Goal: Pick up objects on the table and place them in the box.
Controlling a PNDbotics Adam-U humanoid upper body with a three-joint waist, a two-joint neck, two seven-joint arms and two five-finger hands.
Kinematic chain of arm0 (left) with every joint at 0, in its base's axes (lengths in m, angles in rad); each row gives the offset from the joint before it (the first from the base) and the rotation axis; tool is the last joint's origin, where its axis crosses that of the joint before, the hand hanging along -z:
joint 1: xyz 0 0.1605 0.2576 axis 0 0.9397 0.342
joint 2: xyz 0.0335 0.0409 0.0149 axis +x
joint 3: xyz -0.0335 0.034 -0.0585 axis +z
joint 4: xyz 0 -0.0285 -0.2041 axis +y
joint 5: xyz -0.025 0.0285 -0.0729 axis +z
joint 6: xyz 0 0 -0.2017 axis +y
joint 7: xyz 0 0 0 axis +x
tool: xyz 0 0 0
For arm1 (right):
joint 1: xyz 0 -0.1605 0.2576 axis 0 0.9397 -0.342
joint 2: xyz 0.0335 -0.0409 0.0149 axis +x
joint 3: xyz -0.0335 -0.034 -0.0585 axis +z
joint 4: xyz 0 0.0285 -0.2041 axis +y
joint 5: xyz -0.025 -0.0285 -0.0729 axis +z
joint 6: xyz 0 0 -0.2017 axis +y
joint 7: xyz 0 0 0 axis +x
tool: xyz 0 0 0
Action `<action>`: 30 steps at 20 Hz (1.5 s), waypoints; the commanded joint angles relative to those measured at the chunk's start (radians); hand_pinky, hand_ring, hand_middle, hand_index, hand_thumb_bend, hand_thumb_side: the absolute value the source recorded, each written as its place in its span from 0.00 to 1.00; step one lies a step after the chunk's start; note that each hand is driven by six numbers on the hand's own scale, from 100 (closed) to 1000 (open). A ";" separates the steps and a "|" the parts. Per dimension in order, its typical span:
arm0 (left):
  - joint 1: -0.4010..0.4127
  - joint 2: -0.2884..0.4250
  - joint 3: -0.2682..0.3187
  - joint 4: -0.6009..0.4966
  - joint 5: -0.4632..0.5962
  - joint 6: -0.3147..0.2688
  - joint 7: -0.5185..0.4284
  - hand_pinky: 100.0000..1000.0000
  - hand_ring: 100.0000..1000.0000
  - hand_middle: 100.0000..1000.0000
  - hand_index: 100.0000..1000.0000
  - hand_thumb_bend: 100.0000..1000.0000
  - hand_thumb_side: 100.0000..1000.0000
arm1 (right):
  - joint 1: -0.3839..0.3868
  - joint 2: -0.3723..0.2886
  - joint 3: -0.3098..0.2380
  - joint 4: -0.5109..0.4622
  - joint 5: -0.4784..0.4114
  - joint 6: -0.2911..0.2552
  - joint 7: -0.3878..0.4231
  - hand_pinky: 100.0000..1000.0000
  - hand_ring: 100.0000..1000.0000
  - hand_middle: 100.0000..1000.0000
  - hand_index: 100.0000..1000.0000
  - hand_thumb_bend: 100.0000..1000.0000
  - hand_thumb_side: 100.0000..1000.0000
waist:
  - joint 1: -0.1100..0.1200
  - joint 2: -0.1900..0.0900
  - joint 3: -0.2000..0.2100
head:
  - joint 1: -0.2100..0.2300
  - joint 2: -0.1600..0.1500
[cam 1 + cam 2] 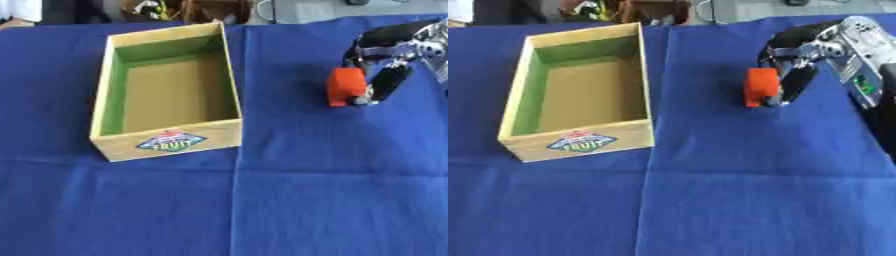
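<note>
only the right eye view shows the right hand's green-lit wrist, fingers clasping the orange block.

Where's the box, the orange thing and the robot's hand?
box (166, 142), left eye view, front wall by the label.
orange thing (345, 85), left eye view, its side.
right hand (798, 82), right eye view, a finger.

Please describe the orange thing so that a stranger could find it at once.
On the blue tablecloth, look right of the wooden box. There the right robot hand is curled around a small orange block. It is the only orange thing on the cloth.
</note>
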 commanded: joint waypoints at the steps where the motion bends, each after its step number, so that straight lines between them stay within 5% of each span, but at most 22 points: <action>1: -0.013 0.014 0.002 -0.018 0.005 -0.001 -0.003 0.72 0.80 0.81 0.89 0.00 1.00 | -0.018 -0.015 -0.014 -0.004 0.017 0.019 -0.039 0.49 0.52 0.31 0.36 0.25 0.31 | -0.002 -0.026 0.002 | -0.003 -0.011; 9: -0.015 0.015 0.000 -0.018 0.008 -0.001 -0.004 0.72 0.80 0.80 0.89 0.00 1.00 | -0.022 -0.012 -0.017 -0.011 -0.012 0.066 -0.087 0.43 0.49 0.27 0.25 0.06 0.25 | -0.006 -0.028 0.003 | 0.000 -0.008; 10: -0.016 0.015 0.000 -0.018 0.008 0.000 -0.004 0.72 0.80 0.80 0.89 0.00 1.00 | -0.024 -0.011 -0.019 -0.019 -0.021 0.075 -0.093 0.42 0.48 0.26 0.23 0.00 0.32 | -0.007 -0.029 0.003 | 0.000 -0.008; 11: -0.017 0.016 0.000 -0.018 0.008 0.000 -0.004 0.72 0.80 0.80 0.89 0.00 1.00 | -0.027 -0.010 -0.022 -0.028 -0.030 0.085 -0.099 0.42 0.48 0.26 0.22 0.02 0.24 | -0.008 -0.031 0.003 | 0.001 -0.008; 12: -0.017 0.016 -0.001 -0.018 0.008 0.000 -0.004 0.72 0.80 0.80 0.89 0.00 1.00 | -0.030 -0.009 -0.025 -0.038 -0.038 0.095 -0.104 0.41 0.47 0.24 0.21 0.00 0.30 | -0.009 -0.032 0.003 | 0.002 -0.008; 17: -0.019 0.018 -0.002 -0.018 0.008 0.000 -0.004 0.72 0.80 0.80 0.89 0.00 1.00 | -0.053 0.002 -0.036 -0.092 -0.069 0.138 -0.122 0.38 0.46 0.22 0.18 0.00 0.25 | -0.014 -0.041 0.003 | 0.005 -0.012; 18: -0.019 0.018 -0.002 -0.018 0.009 0.000 -0.005 0.72 0.80 0.80 0.89 0.00 1.00 | -0.059 0.007 -0.039 -0.105 -0.071 0.143 -0.127 0.38 0.45 0.23 0.18 0.00 0.48 | -0.016 -0.043 0.003 | 0.005 -0.014; 19: -0.019 0.018 -0.003 -0.018 0.009 0.000 -0.005 0.72 0.80 0.80 0.89 0.00 1.00 | -0.064 0.013 -0.041 -0.115 -0.077 0.149 -0.130 0.38 0.45 0.22 0.18 0.00 0.25 | -0.017 -0.044 0.004 | 0.005 -0.014; 30: -0.022 0.022 -0.007 -0.018 0.009 -0.001 -0.010 0.72 0.80 0.80 0.89 0.00 1.00 | -0.183 0.155 -0.046 -0.156 -0.091 0.185 -0.130 0.37 0.44 0.21 0.16 0.00 0.28 | -0.029 -0.067 0.013 | -0.003 -0.010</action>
